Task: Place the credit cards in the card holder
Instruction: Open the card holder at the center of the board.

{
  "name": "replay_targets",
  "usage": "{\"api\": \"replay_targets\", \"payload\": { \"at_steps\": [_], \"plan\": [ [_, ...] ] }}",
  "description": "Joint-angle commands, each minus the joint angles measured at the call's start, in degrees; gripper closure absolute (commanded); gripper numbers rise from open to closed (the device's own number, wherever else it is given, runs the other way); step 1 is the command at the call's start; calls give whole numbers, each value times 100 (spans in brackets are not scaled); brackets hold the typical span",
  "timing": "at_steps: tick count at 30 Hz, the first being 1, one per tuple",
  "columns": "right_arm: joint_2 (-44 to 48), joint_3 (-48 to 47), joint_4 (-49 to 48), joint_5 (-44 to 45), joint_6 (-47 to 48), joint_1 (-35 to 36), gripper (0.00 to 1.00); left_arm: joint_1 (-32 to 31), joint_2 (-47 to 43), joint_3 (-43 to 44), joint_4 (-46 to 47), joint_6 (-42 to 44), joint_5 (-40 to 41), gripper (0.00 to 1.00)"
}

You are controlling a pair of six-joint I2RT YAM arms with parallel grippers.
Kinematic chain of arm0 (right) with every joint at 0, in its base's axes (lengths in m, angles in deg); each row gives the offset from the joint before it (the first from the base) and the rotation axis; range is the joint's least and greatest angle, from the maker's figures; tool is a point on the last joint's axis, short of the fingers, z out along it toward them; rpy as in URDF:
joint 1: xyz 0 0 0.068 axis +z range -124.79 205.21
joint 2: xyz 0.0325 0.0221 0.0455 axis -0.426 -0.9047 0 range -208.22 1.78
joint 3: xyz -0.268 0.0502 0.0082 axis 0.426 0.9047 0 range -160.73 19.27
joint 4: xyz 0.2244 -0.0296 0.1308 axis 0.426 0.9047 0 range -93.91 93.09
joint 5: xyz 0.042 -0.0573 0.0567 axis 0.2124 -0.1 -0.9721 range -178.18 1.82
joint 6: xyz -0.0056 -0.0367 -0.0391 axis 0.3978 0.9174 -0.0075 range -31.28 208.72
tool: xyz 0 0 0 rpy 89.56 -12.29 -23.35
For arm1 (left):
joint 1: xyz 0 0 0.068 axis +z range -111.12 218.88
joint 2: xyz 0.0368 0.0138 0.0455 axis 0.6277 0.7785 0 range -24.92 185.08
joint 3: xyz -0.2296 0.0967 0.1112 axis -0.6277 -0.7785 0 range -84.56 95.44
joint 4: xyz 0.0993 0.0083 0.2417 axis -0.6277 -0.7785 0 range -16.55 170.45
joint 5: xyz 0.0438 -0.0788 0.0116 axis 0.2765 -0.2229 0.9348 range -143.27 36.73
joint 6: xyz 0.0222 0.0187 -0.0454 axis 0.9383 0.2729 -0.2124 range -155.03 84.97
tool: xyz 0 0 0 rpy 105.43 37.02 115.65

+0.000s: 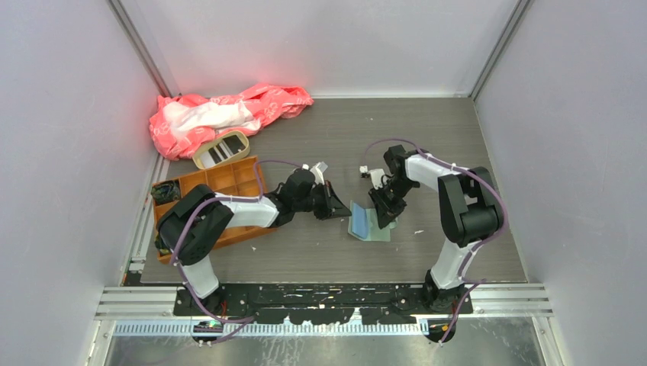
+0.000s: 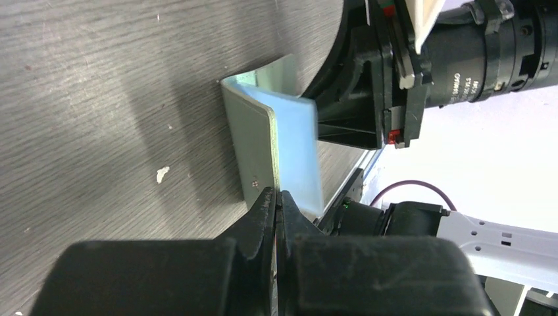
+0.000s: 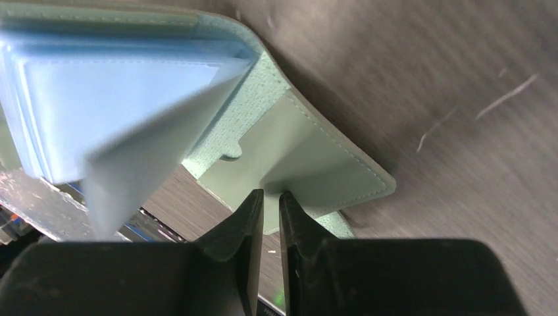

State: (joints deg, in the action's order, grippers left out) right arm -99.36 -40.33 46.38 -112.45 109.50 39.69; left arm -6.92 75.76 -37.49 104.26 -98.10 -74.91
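Grey worktop (image 1: 305,252): left hand (image 2: 277,197) and right hand (image 3: 271,197) are seemingly clamping holder (image 3: 316,164) flaps; uneven tugging is risking a slip.

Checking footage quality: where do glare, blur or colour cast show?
Top external: crumpled pink bag casts red glow on the back wall. Left wrist: pale blue pocket of the sage-green folding card holder is washed out. Right wrist: that pocket is blurred near the lens.
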Motion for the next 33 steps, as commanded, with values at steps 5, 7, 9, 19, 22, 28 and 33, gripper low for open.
{"api": "replay_targets", "payload": {
  "at_steps": [5, 7, 9, 19, 22, 28, 33],
  "plan": [
    [-792, -1256, -693, -800, -327, 129, 78, -28, -240, 206, 371, -80, 57, 100],
    [-755, -1323, -784, -920, -416, 83, 76, -28, -242, 259, 371, -105, 83, 100],
    [-599, -1241, -940, -1011, -543, -28, 74, -26, -250, 309, 319, -110, 113, 100],
    [705, -154, -1179, -2207, -609, -771, 47, 14, 46, 747, 2, -13, 216, 100],
    [1170, 188, -1420, -2683, -748, -767, 29, 24, 296, 1055, -59, 5, 129, 100],
    [1422, 462, -1589, -2209, -809, -767, 13, 26, 588, 1228, -27, -33, 12, 100],
    [1043, 442, -1518, -1408, -734, -587, 16, 26, 477, 1169, -10, -17, 90, 100]
  ]
}}
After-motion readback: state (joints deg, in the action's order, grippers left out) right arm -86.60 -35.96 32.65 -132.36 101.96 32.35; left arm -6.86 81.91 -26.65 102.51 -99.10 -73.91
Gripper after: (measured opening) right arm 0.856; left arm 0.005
